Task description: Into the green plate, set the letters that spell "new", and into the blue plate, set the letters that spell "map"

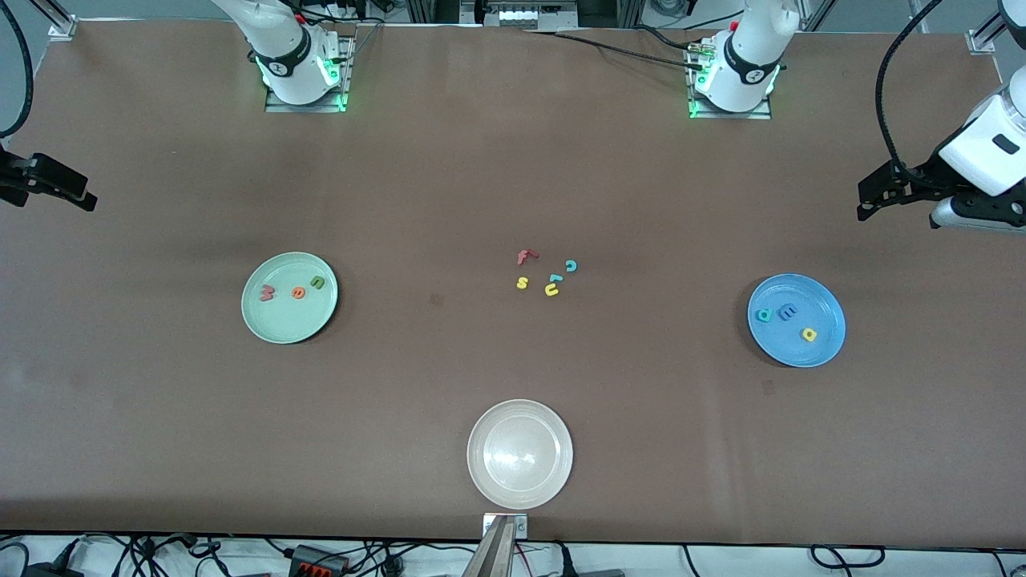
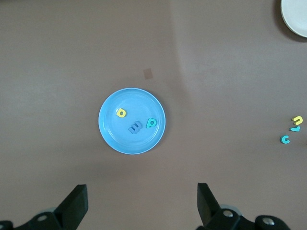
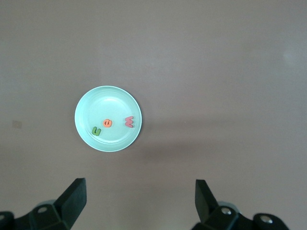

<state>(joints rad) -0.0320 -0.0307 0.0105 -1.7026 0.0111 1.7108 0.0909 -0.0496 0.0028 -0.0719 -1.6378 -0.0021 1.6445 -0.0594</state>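
The green plate (image 1: pixel 288 324) lies toward the right arm's end of the table and holds the dusty-red w (image 1: pixel 267 293), orange e (image 1: pixel 298 292) and olive n (image 1: pixel 318 281). Toward the left arm's end, the blue plate (image 1: pixel 826 308) carries the teal p (image 1: pixel 764 315), blue m (image 1: pixel 788 312) and yellow a (image 1: pixel 809 334). My left gripper (image 1: pixel 864 200) hangs open and empty over bare table at its end, high above the blue plate (image 2: pixel 115 139). My right gripper (image 1: pixel 86 192) hangs open and empty over its own end, with the green plate (image 3: pixel 108 103) below it.
Loose letters lie mid-table: a red f (image 1: pixel 525 256), teal c (image 1: pixel 571 265), yellow s (image 1: pixel 522 282), yellow u (image 1: pixel 551 290) and a small teal piece (image 1: pixel 555 278). A larger whitish plate (image 1: pixel 489 481) sits nearest the front camera.
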